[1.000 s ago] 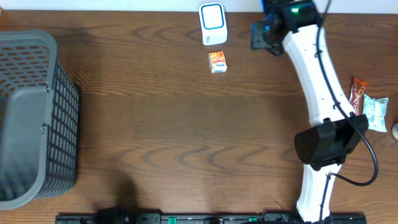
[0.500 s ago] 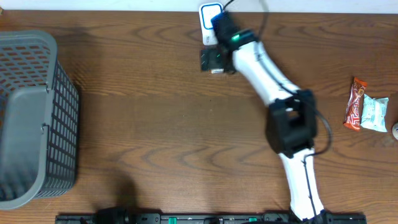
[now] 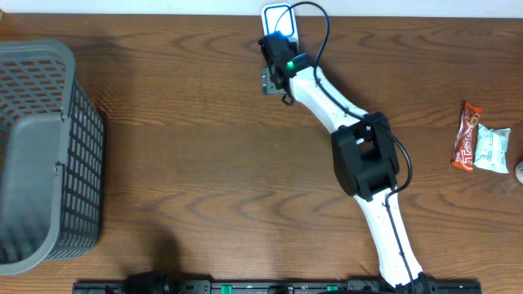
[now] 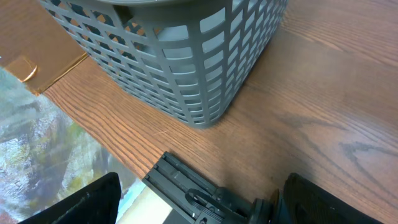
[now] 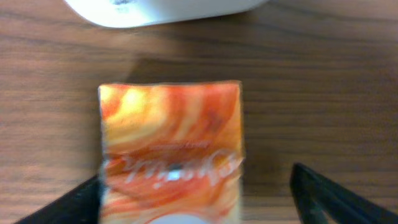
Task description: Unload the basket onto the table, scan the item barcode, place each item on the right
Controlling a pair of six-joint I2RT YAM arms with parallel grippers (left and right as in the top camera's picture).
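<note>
We see the right end effector (image 5: 196, 183), spread apart, over an orange packet (image 5: 171, 149), white scanner (image 5: 161, 9) at twelve o'clock; left end effector (image 4: 199, 196) likewise apart.

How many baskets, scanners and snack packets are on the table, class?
Basket: 1
Scanner: 1
Snack packets: 3 (orange packet, brown packet, teal packet)
Total: 5

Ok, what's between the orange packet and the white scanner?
Nothing. Only a bare strip of table lies between the packet and the scanner. The right wrist view shows it.
</note>
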